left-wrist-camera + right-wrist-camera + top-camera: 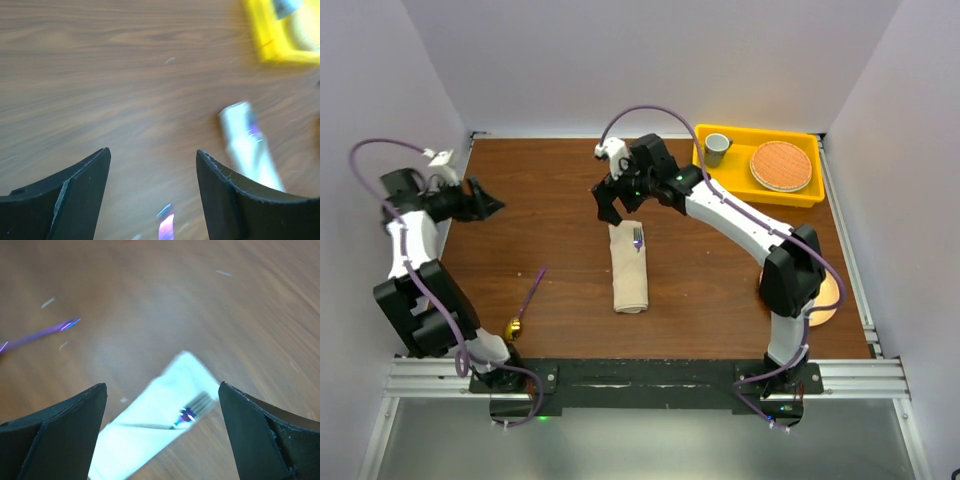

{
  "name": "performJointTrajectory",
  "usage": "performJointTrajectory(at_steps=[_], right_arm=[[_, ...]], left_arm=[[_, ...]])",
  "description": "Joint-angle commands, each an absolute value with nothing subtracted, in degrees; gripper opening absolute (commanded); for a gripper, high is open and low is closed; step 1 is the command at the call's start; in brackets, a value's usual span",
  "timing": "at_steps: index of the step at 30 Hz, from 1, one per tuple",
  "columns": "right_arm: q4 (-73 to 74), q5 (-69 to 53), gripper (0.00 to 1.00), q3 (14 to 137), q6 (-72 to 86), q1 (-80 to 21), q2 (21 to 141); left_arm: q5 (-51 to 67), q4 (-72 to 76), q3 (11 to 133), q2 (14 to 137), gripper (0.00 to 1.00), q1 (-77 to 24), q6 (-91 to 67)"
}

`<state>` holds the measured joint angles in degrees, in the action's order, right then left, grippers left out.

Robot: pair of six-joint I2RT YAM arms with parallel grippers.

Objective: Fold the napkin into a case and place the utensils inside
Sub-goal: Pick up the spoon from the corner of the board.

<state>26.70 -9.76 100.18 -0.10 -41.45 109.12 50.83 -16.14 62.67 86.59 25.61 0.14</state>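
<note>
The right pincer (615, 209) hangs spread and empty just above the far end of the case (629, 275), where the fork (637, 238) shows its tines at the mouth, so it looks already tucked in. The left pincer (491, 205), likewise spread and empty, sits well apart at the left side of the table (720, 290), the spoon (528, 300) lying bare near that arm's base.

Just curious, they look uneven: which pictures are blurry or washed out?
Top view: sharp, evenly lit. Left wrist view: smeared, folded beige cloth napkin washed white. Right wrist view: soft, napkin overexposed, iridescent purple metal fork tines readable.
</note>
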Motion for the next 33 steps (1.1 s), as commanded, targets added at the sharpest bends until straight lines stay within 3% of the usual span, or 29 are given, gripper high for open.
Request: performJointTrajectory(at_steps=[1,3,6,11,20,33], right_arm=[[24.68,-39.62,0.98,100.53,-24.92,-43.50,110.29],[33.28,-43.22,0.98,107.97,-38.36,-46.31,115.91],[39.37,-48.59,0.97,116.24,-50.95,-49.91,123.47],[41.93,-51.94,0.86,124.71,-63.96,-56.24,132.70],[32.61,-51.68,0.66,126.65,-63.11,-60.82,141.15],[18.63,-48.96,0.57,128.49,-51.77,-64.07,148.44]], left_arm=[[61.87,-64.46,71.62,91.13,0.75,35.76,48.64],[62.22,-75.12,72.77,94.55,0.74,40.41,58.25],[62.58,-75.41,69.97,96.06,0.72,47.89,57.48],[60.65,-75.24,65.32,91.85,0.70,49.66,62.31],[59.59,-74.70,61.61,85.52,0.70,51.50,63.45],[61.35,-75.32,61.44,85.61,0.70,53.79,62.58]])
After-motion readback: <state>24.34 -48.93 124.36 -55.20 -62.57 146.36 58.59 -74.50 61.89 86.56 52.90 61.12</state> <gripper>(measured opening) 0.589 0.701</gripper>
